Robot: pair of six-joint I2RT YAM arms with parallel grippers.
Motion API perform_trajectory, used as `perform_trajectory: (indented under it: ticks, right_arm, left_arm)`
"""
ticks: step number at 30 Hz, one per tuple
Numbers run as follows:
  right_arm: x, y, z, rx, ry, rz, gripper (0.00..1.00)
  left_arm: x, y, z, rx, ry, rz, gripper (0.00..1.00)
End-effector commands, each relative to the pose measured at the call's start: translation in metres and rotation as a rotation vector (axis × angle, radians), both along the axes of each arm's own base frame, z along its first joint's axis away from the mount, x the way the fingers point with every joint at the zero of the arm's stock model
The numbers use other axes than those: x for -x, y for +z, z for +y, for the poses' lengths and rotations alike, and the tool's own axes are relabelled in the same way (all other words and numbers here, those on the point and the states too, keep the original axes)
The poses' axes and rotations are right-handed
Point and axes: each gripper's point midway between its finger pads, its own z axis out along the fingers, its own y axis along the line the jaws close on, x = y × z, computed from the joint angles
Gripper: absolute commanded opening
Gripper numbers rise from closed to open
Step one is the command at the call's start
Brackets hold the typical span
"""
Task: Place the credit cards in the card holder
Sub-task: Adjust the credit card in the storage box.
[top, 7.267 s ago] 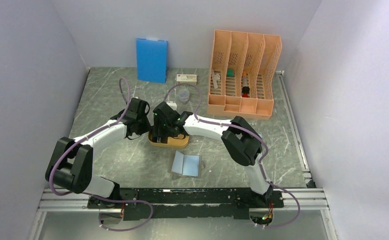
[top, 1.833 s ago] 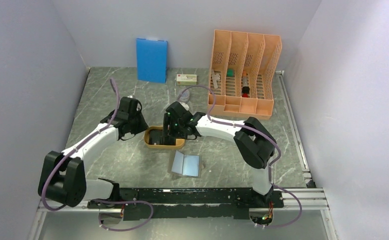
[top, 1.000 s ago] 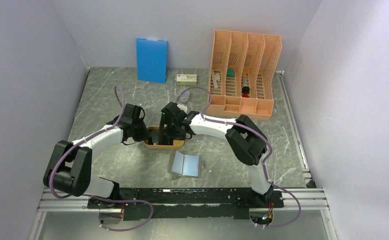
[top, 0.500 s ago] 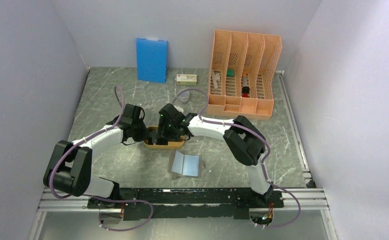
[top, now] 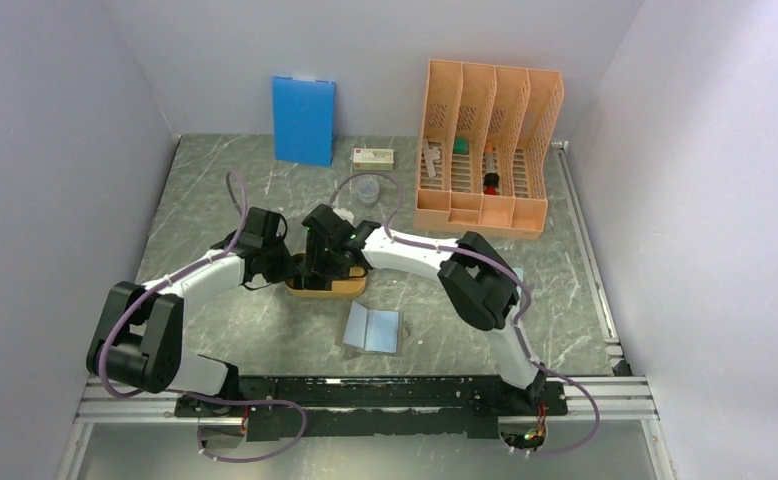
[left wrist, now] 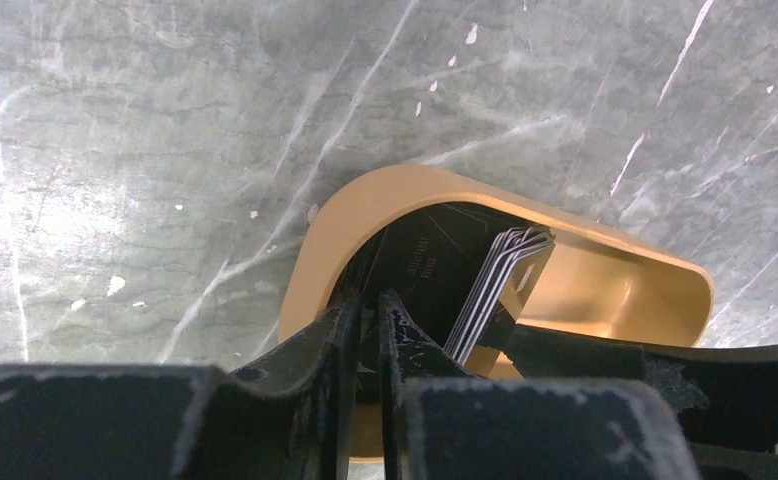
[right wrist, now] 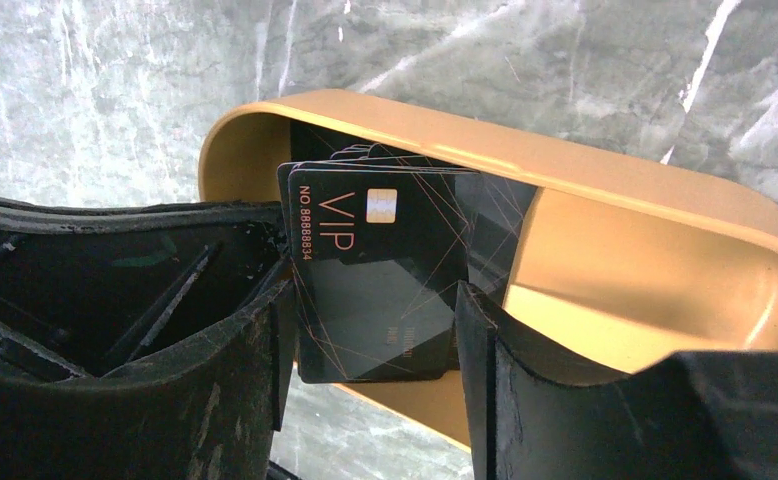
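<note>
Right end effector [right wrist: 373,300] has just clamped the credit cards [right wrist: 380,240]. Left end effector [left wrist: 370,310] is nearly shut inside the orange tray [left wrist: 605,290], by the cards.

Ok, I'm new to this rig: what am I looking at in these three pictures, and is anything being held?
Two robot arms with two-finger grippers stand at the table's near edge. The wide picture looks down from above; the other two come from wrist cameras. On the table: an orange tray, the open card holder, a blue board and file rack behind. The left gripper is nearly shut inside the tray. The right gripper clasps the credit cards, tilted up inside the tray.
</note>
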Motion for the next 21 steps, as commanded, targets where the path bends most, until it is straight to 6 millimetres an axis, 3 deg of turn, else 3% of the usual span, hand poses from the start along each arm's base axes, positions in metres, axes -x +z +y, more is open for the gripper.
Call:
perform_trajectory:
  ticks: [1, 7, 13, 17, 21]
  right_arm:
    - [0.006, -0.016, 0.003, 0.083, 0.036, -0.009, 0.45]
    - [0.005, -0.019, 0.000, 0.133, 0.039, -0.031, 0.43]
    - [0.004, -0.021, -0.001, 0.138, 0.041, -0.031, 0.43]
    - [0.003, -0.022, 0.000, 0.142, 0.044, -0.034, 0.43]
    - [0.001, -0.021, 0.001, 0.148, 0.048, -0.039, 0.42]
  left_arm:
    - [-0.004, 0.012, -0.003, 0.011, -0.006, -0.012, 0.17]
    - [-0.008, 0.026, -0.002, 0.015, -0.001, -0.037, 0.18]
    - [-0.015, 0.053, -0.004, 0.018, -0.012, -0.081, 0.22]
    - [-0.014, 0.067, 0.001, 0.007, -0.005, -0.102, 0.22]
    - [-0.011, 0.068, 0.018, -0.031, 0.055, -0.122, 0.23]
